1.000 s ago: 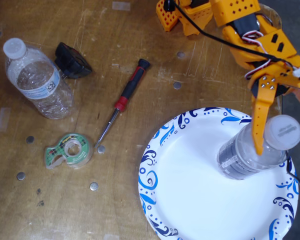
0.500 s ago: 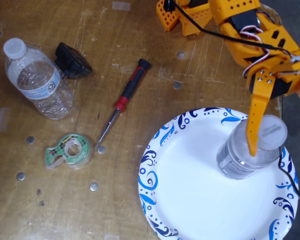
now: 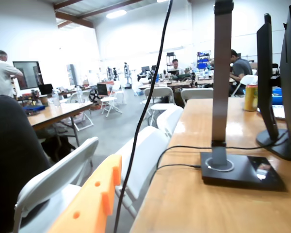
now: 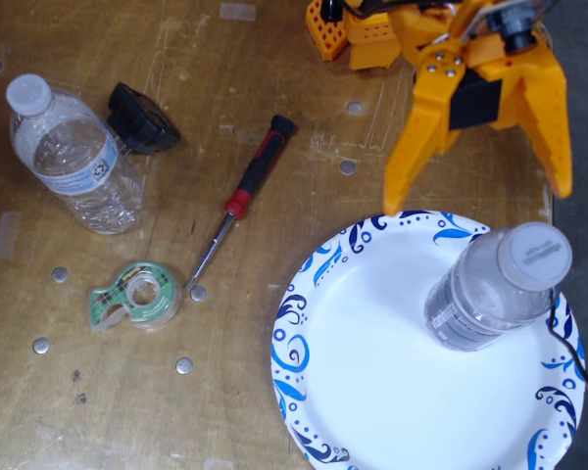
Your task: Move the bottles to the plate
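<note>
In the fixed view a clear bottle [image 4: 495, 289] with a white cap stands upright on the right part of the large white plate [image 4: 372, 382] with the blue swirl rim. A second clear bottle [image 4: 73, 157] with a blue-printed label is on the wooden table at the far left, well away from the plate; I cannot tell if it stands or lies. My orange gripper [image 4: 478, 193] hangs open and empty over the plate's far rim, jaws spread wide, just clear of the bottle on the plate. The wrist view shows only one orange finger [image 3: 89, 201], no bottles or plate.
A red-and-black screwdriver [image 4: 240, 196], a green tape dispenser [image 4: 137, 296] and a small black object [image 4: 142, 119] lie between the left bottle and the plate. Several metal discs dot the table. The wrist view shows a black stand [image 3: 242, 170], monitors and a hanging cable [image 3: 145, 107].
</note>
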